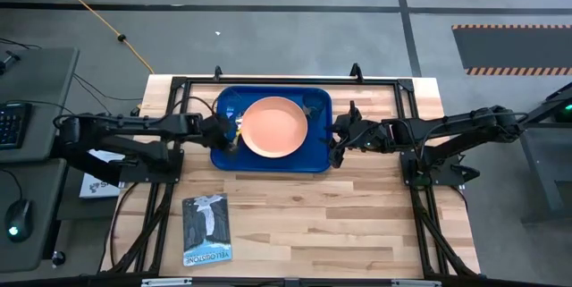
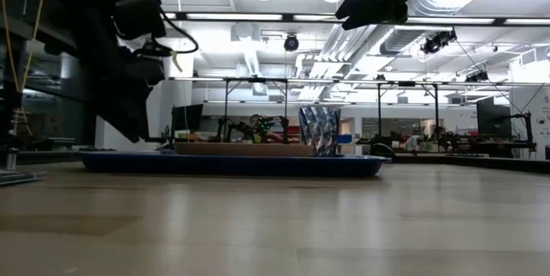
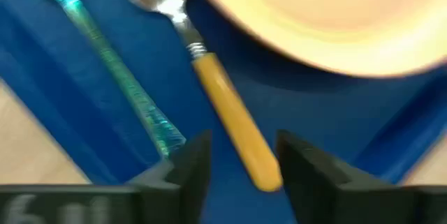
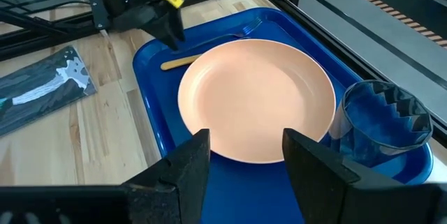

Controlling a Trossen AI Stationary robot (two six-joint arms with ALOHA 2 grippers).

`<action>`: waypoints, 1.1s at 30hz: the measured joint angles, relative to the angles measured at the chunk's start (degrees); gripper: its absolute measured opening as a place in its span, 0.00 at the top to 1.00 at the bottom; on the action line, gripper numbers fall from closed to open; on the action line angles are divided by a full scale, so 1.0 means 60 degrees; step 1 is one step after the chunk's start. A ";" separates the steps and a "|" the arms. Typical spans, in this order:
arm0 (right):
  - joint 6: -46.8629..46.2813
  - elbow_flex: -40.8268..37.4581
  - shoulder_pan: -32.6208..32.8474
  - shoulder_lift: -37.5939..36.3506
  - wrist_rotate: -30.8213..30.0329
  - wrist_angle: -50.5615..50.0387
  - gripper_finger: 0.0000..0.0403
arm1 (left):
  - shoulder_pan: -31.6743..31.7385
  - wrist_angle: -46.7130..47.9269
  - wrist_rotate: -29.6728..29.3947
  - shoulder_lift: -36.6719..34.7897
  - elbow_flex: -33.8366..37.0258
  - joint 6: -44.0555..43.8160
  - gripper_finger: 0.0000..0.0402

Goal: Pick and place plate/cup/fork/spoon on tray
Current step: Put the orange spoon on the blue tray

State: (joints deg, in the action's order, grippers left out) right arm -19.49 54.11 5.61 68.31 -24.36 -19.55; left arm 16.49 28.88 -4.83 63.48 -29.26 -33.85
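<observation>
Left end effector [image 3: 237, 158] is seen open and empty, its fingers straddling the tip of the spoon [image 3: 223, 105] lying flat on the tray [image 3: 328, 112] beside the plate [image 3: 328, 15]; light, stiff and slippery, the spoon is judged best pinched across its orange handle.

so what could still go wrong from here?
1. The left gripper is open, low over the spoon; its fingers straddle the handle end, so lifting off carelessly might drag the spoon into the plate or the fork alongside.
2. The right gripper hovers open at the tray edge near the cup; a careless move down could tip it.
</observation>
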 joint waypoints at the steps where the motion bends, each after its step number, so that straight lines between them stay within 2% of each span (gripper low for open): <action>1: 0.0000 0.0000 0.0003 0.0000 -0.0004 0.0000 0.57 | -0.0174 -0.0040 -0.0047 0.0000 -0.0025 0.0130 0.68; 4: 0.0017 0.0000 0.0004 0.0000 0.0000 0.0004 0.57 | -0.0660 -0.0085 -0.0042 0.0000 -0.0044 0.0753 0.90; 6: 0.0002 0.0000 0.0002 0.0000 0.0000 0.0007 0.57 | -0.1027 -0.0048 0.0128 0.0004 -0.0044 0.1275 0.97; 12: 0.0004 0.0000 0.0003 0.0000 -0.0129 0.0008 0.57 | -0.2114 -0.0082 0.0361 0.0069 -0.0044 0.2990 1.00; 18: 0.0002 0.0000 0.0000 0.0000 -0.0270 0.0022 0.57 | -0.2474 0.0012 -0.0545 0.0794 -0.0044 0.4181 1.00; 25: 0.0004 0.0000 0.0000 0.0000 -0.0285 0.0022 0.57 | -0.2474 -0.0421 -0.0828 0.1781 -0.0062 0.4745 1.00; 33: 0.0033 0.0000 0.0004 0.0000 -0.0310 0.0018 0.57 | -0.2460 -0.0385 -0.1130 0.1767 -0.0053 0.5015 1.00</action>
State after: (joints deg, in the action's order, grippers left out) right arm -19.29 54.11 5.63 68.31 -26.22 -19.44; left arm 1.73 26.57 -11.61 74.08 -29.57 -3.76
